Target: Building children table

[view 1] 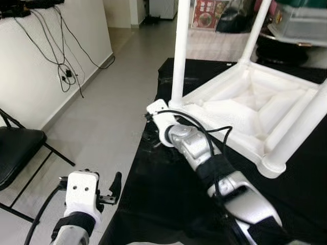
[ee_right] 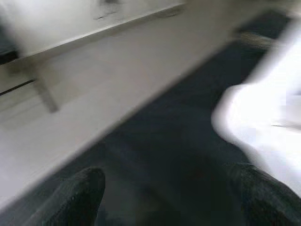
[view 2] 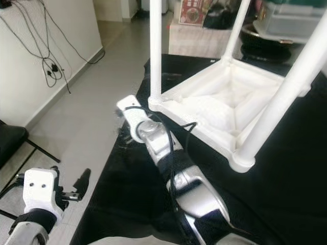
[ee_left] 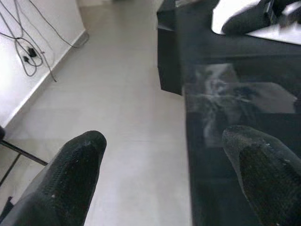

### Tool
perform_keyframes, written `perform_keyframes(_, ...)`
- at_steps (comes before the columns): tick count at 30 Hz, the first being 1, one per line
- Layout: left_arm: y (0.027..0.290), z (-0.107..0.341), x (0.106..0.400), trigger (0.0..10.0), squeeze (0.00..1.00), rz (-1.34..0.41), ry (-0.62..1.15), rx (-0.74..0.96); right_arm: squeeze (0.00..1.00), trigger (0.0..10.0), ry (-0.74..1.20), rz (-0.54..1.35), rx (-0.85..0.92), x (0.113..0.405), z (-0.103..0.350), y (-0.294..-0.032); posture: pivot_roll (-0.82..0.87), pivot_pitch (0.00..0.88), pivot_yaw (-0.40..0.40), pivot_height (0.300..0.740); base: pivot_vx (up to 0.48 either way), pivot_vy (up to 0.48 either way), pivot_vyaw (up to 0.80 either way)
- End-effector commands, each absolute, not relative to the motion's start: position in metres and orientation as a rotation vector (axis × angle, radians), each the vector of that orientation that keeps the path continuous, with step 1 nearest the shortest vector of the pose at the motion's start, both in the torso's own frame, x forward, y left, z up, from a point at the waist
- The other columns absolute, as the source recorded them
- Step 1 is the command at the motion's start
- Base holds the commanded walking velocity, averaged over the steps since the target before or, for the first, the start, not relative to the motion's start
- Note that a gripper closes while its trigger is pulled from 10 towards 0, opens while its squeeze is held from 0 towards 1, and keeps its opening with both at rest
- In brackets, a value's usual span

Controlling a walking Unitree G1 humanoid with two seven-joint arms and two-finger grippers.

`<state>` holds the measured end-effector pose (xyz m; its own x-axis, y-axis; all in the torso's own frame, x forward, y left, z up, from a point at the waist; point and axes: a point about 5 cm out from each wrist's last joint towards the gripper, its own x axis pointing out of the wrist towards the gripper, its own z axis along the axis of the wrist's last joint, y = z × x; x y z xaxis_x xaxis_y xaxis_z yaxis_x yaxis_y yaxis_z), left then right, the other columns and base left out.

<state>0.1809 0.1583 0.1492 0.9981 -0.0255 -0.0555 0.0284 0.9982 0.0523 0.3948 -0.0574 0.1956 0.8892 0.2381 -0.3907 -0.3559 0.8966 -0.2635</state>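
Observation:
A white children's table (view 1: 245, 102) lies upside down on a black-covered surface (view 1: 168, 194), its legs pointing up. One white leg (view 1: 180, 51) stands at the near left corner. My right arm (view 1: 194, 148) reaches across the black cover to that corner, its wrist just beside the leg's foot. In the blurred right wrist view my right gripper (ee_right: 169, 188) is open, with nothing between its fingers and the white table corner (ee_right: 263, 127) just ahead. My left gripper (view 1: 110, 191) hangs low at the left, open over the floor by the cover's edge; its fingertips (ee_left: 80, 155) stand wide apart.
A black folding chair (view 1: 15, 153) stands on the floor at the left. Cables (view 1: 64, 71) hang down the white wall. Boxes and a clear bin (view 1: 301, 23) crowd the back. Pale floor (view 1: 112, 102) runs along the cover's left edge.

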Motion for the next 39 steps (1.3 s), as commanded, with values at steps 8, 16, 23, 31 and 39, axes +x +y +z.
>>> perform_keyframes(8,0.154,0.151,0.177,10.0,0.0,-0.038,0.065,0.068,0.0,10.0,0.329,0.174,-0.296,0.413,0.21,-0.089,0.11,0.167,-0.025,0.74,0.0,0.0,0.0)
perform_keyframes(16,0.151,0.153,0.174,10.0,0.0,-0.045,0.07,0.065,0.0,10.0,0.428,0.216,-0.32,0.413,0.204,-0.092,0.11,0.192,-0.029,0.74,0.0,0.0,0.0)
perform_keyframes(23,0.149,0.154,0.17,10.0,0.0,-0.043,0.078,0.061,0.0,10.0,0.489,0.208,-0.353,0.411,0.193,-0.096,0.11,0.214,-0.04,0.74,0.0,0.0,0.0)
perform_keyframes(31,0.147,0.156,0.167,10.0,0.0,-0.042,0.083,0.056,0.0,10.0,0.507,0.212,-0.371,0.411,0.191,-0.1,0.11,0.229,-0.046,0.74,0.0,0.0,0.0)
perform_keyframes(39,0.144,0.156,0.166,10.0,0.0,-0.043,0.09,0.047,0.0,10.0,0.408,0.24,-0.403,0.417,0.211,-0.094,0.11,0.238,-0.054,0.74,0.0,0.0,0.0)
